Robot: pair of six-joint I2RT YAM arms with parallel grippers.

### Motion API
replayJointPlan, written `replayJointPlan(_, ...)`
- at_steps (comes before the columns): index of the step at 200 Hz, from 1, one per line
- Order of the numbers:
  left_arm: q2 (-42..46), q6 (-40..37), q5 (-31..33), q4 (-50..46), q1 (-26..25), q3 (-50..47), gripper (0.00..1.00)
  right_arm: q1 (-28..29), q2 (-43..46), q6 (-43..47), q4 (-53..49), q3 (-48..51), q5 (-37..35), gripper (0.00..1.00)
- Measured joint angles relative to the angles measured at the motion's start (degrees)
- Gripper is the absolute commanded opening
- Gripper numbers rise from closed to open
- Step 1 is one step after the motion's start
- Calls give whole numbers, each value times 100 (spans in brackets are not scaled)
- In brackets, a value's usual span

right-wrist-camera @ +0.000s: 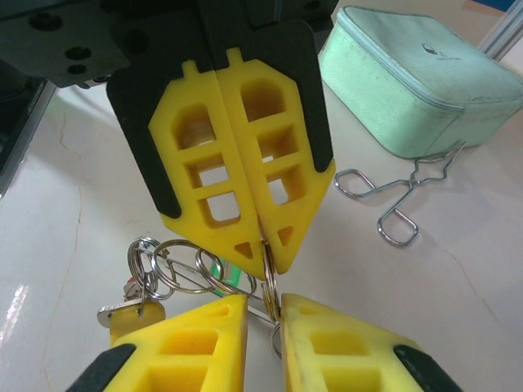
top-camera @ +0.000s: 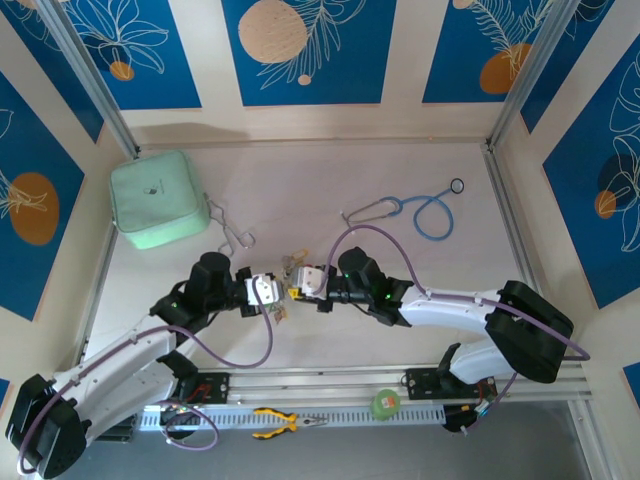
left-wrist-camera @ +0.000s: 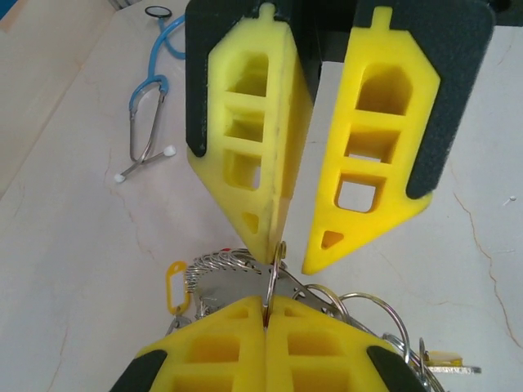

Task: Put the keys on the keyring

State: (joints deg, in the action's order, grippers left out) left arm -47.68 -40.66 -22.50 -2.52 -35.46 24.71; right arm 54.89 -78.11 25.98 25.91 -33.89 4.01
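Mid-desk (top-camera: pixel 300 190), the two pairs of jaws meet tip to tip. The left jaws are clenched on a thin ring (right-wrist-camera: pixel 268 273) from the bunch, pinching it at their very tips. The right jaws stand slightly parted. The ring runs into the gap between them, with one finger (left-wrist-camera: pixel 253 163) right against it. In the right wrist view the keys (right-wrist-camera: pixel 122 313) lie at 8 o'clock of that ring. In the left wrist view the coiled keyring (left-wrist-camera: pixel 214 263) sits at 10 o'clock of it, beside a yellow tag (left-wrist-camera: pixel 176 286).
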Motion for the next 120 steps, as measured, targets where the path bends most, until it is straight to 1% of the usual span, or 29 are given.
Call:
replayJointPlan(26,0,0,0,2,0,11,0,22,0,42,-94,-63,-55,17)
replayJointPlan(52,13,-28,0,-4,0,13,0,28,0,63,-122,-87,-81,13)
replayJointPlan(68,15,-42,-2,-9,-2,20,0,28,0,66,-138,-101,-98,8)
replayJointPlan(83,15,-39,-4,-26,0,22,0,28,0,103,-157,-120,-111,1)
replayJointPlan(85,15,-39,-4,-28,0,22,2,28,0,116,-160,-122,-111,0)
replayJointPlan(91,15,-39,-2,-48,0,31,13,31,0,116,-173,-131,-118,0)
replayJointPlan(96,15,-37,-2,-52,0,37,18,33,0,127,-179,-131,-122,0)
replayJointPlan(107,15,-24,2,-57,0,44,22,44,0,118,-190,-133,-116,0)
replayJointPlan(120,26,-28,0,-48,-2,48,24,81,0,127,-210,-133,-107,0)
